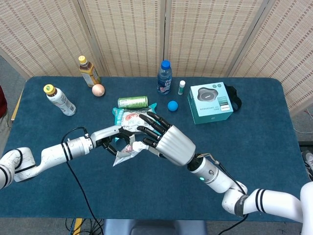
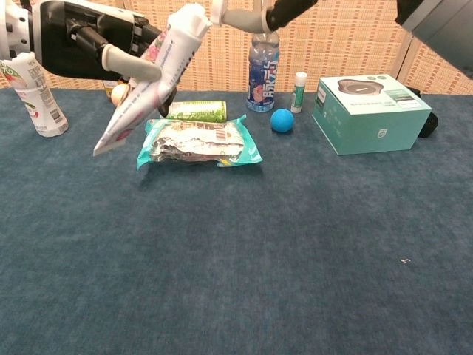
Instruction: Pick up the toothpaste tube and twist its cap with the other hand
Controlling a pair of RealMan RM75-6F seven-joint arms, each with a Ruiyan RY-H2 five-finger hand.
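Note:
A white toothpaste tube (image 1: 123, 154) (image 2: 146, 83) hangs tilted above the table, its flat crimped end low on the left and its cap (image 2: 218, 10) high on the right. My left hand (image 1: 110, 137) (image 2: 94, 46) grips the tube around its middle. My right hand (image 1: 168, 142) (image 2: 275, 10) comes in from the right, and its fingertips (image 1: 139, 146) pinch the white cap. In the chest view most of the right hand is cut off by the top edge.
A teal snack bag (image 1: 136, 117) (image 2: 198, 140) lies right below the tube, a green can (image 1: 132, 102) behind it. Further back stand a blue ball (image 1: 172, 105), a water bottle (image 1: 165, 77), a glue stick (image 1: 182, 87) and a teal box (image 1: 210, 102). Two bottles (image 1: 59, 100) stand at the far left.

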